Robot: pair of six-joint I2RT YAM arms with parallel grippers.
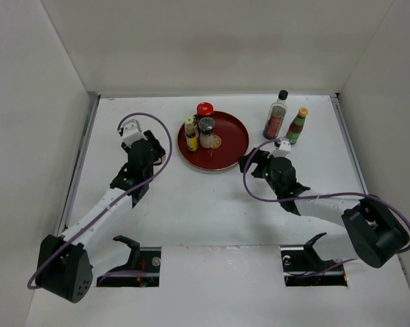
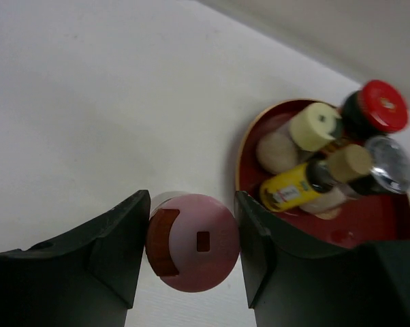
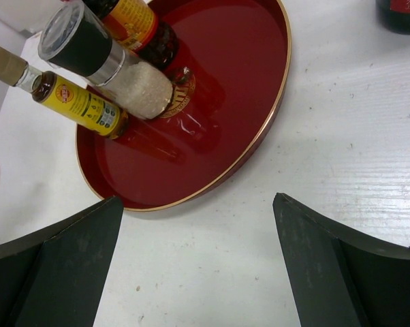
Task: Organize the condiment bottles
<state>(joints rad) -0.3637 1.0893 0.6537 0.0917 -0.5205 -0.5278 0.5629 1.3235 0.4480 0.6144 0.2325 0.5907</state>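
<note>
My left gripper (image 2: 191, 221) is shut on a pink-capped shaker (image 2: 195, 242), just left of the dark-red plate (image 2: 244, 160); in the top view the gripper (image 1: 142, 158) hides the shaker. On the plate stand a red-capped bottle (image 1: 204, 109), a yellow bottle (image 1: 191, 134), a grey-capped shaker (image 1: 206, 129) and a cream-capped shaker (image 2: 315, 126). A tall clear black-capped bottle (image 1: 276, 116) and a green bottle (image 1: 297, 126) stand on the table right of the plate. My right gripper (image 1: 254, 163) is open and empty by the plate's near right rim (image 3: 259, 146).
White walls enclose the table on the left, back and right. Bare table lies in front of the plate (image 1: 205, 204). The right half of the plate (image 1: 232, 136) has no bottles on it.
</note>
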